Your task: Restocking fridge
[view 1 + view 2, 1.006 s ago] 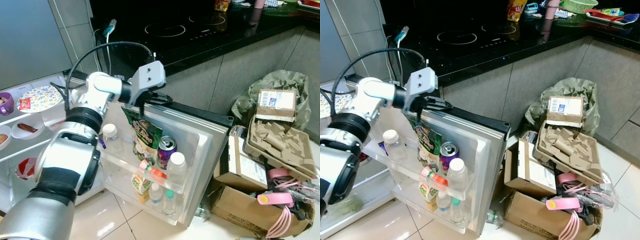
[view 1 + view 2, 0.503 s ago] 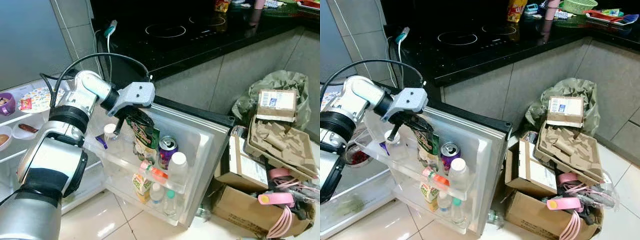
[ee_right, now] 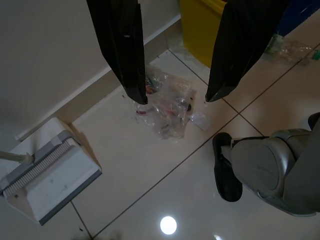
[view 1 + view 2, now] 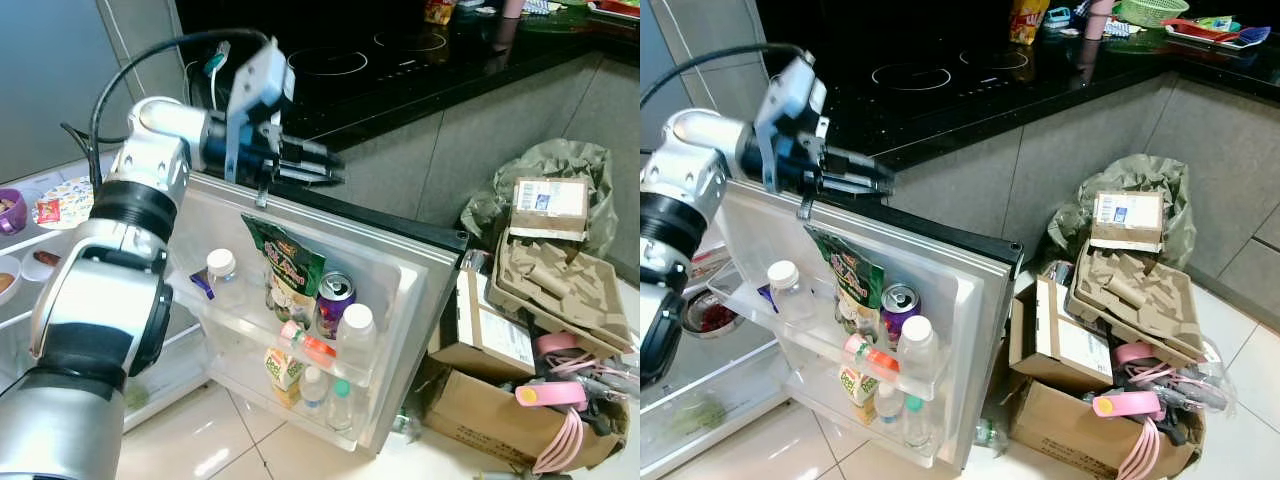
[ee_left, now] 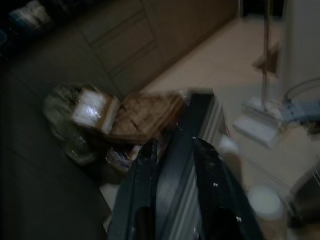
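Green snack bag point(image 4: 287, 268) with printed lettering stands upright in the upper shelf of the open white fridge door point(image 4: 400, 290), just beside a purple drink can point(image 4: 334, 296). A clear bottle with a white cap point(image 4: 221, 270) stands at the other side of the bag, with more capped bottles and a small carton in the shelves below. The left gripper point(image 4: 318, 166) hovers above the door's top edge, higher than the bag and apart from it; its two black fingers lie close together, holding nothing. The right gripper point(image 3: 175, 97) hangs over a tiled floor, its fingers spread apart and empty, above a crumpled clear plastic wrapper point(image 3: 172, 107).
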`<state>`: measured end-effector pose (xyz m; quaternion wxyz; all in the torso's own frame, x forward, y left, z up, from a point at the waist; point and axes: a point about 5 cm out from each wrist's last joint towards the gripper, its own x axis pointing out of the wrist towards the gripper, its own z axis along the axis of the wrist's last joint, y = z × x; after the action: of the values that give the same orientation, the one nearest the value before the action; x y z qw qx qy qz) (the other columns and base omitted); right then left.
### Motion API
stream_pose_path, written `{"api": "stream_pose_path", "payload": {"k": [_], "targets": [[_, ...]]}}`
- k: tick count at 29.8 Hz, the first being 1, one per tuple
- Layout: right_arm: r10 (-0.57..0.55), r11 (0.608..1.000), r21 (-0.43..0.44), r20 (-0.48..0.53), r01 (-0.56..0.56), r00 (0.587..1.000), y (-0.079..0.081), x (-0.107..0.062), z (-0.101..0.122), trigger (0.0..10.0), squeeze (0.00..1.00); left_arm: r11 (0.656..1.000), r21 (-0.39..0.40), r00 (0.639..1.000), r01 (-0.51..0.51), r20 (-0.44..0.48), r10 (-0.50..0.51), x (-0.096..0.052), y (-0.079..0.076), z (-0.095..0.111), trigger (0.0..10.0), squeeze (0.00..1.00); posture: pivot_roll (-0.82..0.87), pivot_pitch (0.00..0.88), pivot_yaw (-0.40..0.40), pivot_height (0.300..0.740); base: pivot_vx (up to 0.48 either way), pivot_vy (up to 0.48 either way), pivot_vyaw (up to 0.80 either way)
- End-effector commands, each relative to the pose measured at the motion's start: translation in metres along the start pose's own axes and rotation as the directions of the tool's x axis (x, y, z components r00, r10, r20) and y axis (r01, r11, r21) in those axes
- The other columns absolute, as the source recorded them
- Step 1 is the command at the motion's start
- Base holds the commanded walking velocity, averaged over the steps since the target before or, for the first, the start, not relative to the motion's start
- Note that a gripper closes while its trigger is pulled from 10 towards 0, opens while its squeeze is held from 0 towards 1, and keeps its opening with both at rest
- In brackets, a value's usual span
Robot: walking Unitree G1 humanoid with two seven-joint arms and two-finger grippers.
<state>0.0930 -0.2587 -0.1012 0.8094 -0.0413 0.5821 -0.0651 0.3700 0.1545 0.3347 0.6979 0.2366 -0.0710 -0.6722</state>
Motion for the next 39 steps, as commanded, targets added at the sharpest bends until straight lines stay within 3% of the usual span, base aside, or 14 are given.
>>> {"api": "stream_pose_path", "payload": {"k": [1, 6, 8, 9, 13, 20, 26, 28, 32, 39], "targets": [[-0.006, 1.0, 0.019, -0.005, 0.006, 1.0, 0.0, 0.0, -0.003, 10.0, 0.0, 1.0, -0.011, 1.0, -0.007, 0.006, 0.007, 0.005, 0.002, -0.003, 10.0, 1.0, -0.04, 0.0, 0.001, 0.732, 0.0, 0.0, 0.0], [-0.005, 1.0, 0.021, -0.006, 0.005, 1.0, 0.0, 0.0, -0.003, 10.0, 0.0, 0.989, -0.018, 0.987, -0.147, -0.071, 0.146, 0.011, 0.006, -0.017, 10.0, 1.0, -0.04, 0.0, 0.001, 0.732, 0.0, 0.0, 0.0], [-0.005, 1.0, 0.021, -0.006, 0.005, 1.0, 0.0, 0.0, -0.003, 10.0, 0.0, 0.964, -0.022, 0.958, -0.264, -0.125, 0.26, 0.016, 0.009, -0.028, 10.0, 1.0, -0.04, 0.0, 0.0, 0.732, 0.0, 0.0, 0.0], [-0.004, 1.0, 0.021, -0.006, 0.005, 1.0, 0.0, 0.0, -0.003, 10.0, 0.0, 0.957, -0.038, 0.95, -0.288, -0.135, 0.28, 0.017, 0.009, -0.031, 10.0, 0.0, -0.04, 0.0, 0.0, 0.732, 0.0, 0.0, 0.0], [-0.004, 1.0, 0.021, -0.007, 0.004, 1.0, 0.001, 0.0, -0.003, 10.0, 0.0, 0.967, -0.092, 0.96, -0.24, -0.173, 0.221, 0.021, 0.001, -0.045, 10.0, 0.0, -0.04, 0.0, 0.003, 0.732, 0.0, 0.0, 0.0], [-0.006, 1.0, 0.024, -0.009, 0.006, 1.0, 0.0, 0.0, -0.005, 10.0, 0.0, 0.947, -0.148, 0.94, -0.285, -0.239, 0.246, 0.027, -0.002, -0.061, 10.0, 0.0, -0.05, 0.0, 0.007, 0.732, 0.0, 0.0, 0.0], [-0.007, 1.0, 0.022, -0.013, 0.007, 1.0, 0.0, -0.001, -0.006, 10.0, 0.0, 0.944, -0.304, 0.967, -0.126, -0.249, 0.049, 0.026, -0.018, -0.075, 10.0, 0.0, -0.06, 0.0, 0.01, 0.732, 0.0, 0.0, 0.0], [-0.008, 1.0, 0.019, -0.014, 0.008, 1.0, 0.0, -0.001, -0.007, 10.0, 0.0, 0.921, -0.388, 0.964, -0.03, -0.256, -0.076, 0.021, -0.026, -0.079, 10.0, 0.0, -0.06, 0.0, 0.01, 0.732, 0.0, 0.0, 0.0], [-0.008, 1.0, 0.019, -0.014, 0.008, 1.0, 0.0, -0.001, -0.007, 10.0, 0.0, 0.875, -0.484, 0.947, 0.011, -0.275, -0.164, 0.015, -0.033, -0.084, 10.0, 0.0, -0.06, 0.0, 0.009, 0.732, 0.0, 0.0, 0.0], [-0.006, 1.0, 0.015, -0.014, 0.006, 1.0, 0.001, -0.001, -0.007, 10.0, 0.0, 0.873, -0.487, 0.938, 0.017, -0.294, -0.183, 0.011, -0.034, -0.084, 10.0, 0.0, -0.05, 0.0, 0.005, 0.732, 0.0, 0.0, 0.0]]}}
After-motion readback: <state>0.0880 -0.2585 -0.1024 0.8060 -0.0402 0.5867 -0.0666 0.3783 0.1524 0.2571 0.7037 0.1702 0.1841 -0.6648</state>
